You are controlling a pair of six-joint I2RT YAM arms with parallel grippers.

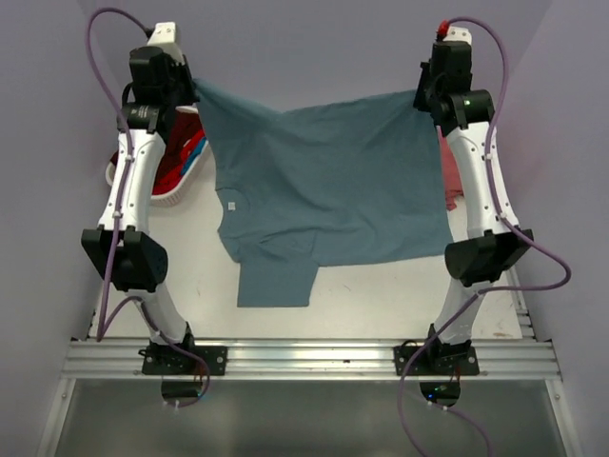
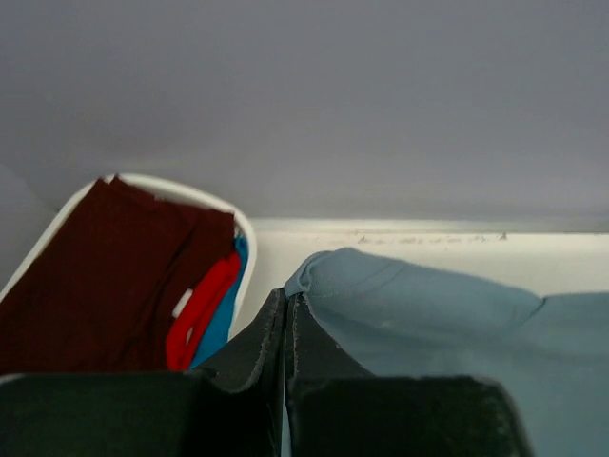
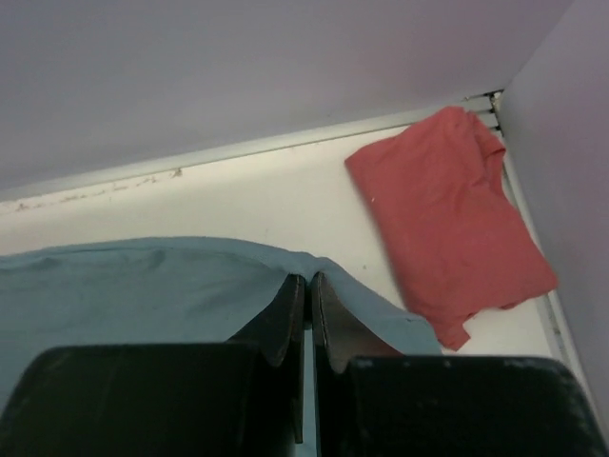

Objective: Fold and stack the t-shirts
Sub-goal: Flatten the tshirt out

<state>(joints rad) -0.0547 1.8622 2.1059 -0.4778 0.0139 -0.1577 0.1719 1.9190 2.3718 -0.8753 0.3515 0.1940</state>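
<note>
Your left gripper [image 1: 194, 89] and right gripper [image 1: 420, 96] are each pinched closed on a far corner of the teal t-shirt [image 1: 324, 181]; it spans left-to-right between them, draping near onto the table [image 1: 381, 295].

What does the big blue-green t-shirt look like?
The large slate teal-blue cloth t-shirt is soft and short-sleeved, with a white tag inside its collar. It is spread sideways, collar toward the left. The left gripper and right gripper each pinch one far corner, holding that edge up; its near sleeve seems to rest on the white table.
</note>
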